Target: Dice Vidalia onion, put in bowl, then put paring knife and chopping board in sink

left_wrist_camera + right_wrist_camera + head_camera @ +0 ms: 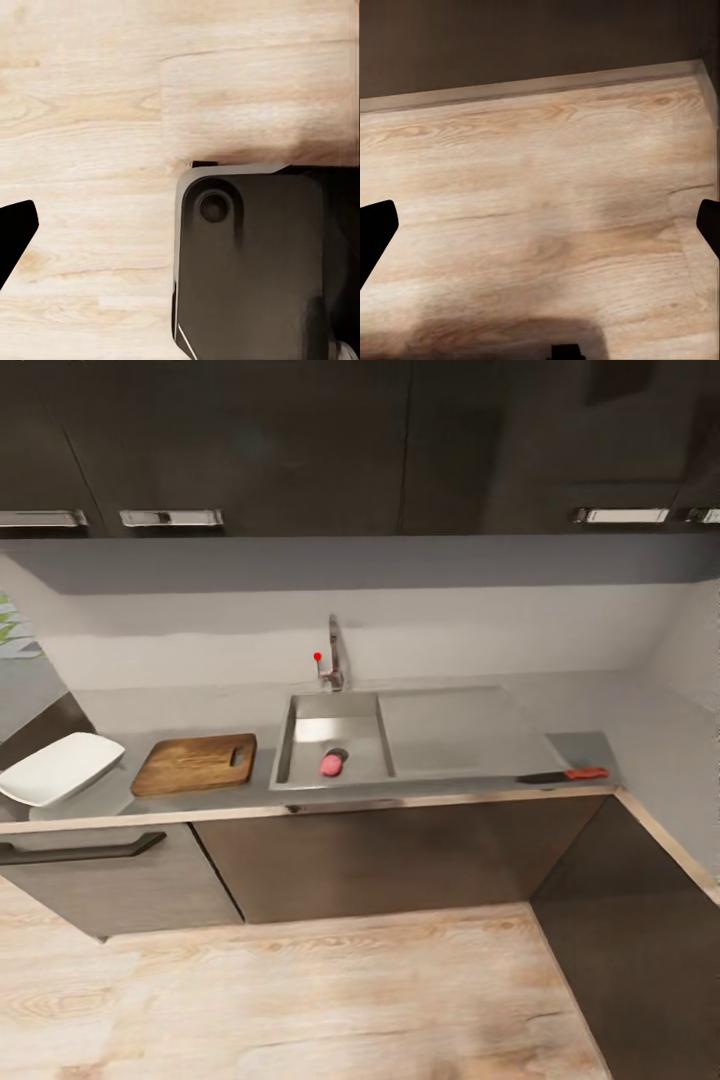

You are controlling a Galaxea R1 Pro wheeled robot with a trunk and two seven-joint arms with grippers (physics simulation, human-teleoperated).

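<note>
Head view, rounded pink onion (331, 764) in brushed-steel sink (300, 712), grainy wooden chopping board (194, 763)

The bench (440, 735) is showing glossy grey with a pale wood edge. The chopping board (193, 763) is glowing brown, grain streaking across it — the bowl (58, 768) is gleaming white. The paring knife (563, 774) is showing a red handle and dark blade; the onion (331, 764) is looking pinkish-red in the steel sink (333, 735). The floor (330, 1000) is showing light woodgrain.

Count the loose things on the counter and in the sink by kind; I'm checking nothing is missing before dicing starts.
Bowl: 1
Chopping board: 1
Onion, in the sink: 1
Knife: 1
Total: 4
</note>
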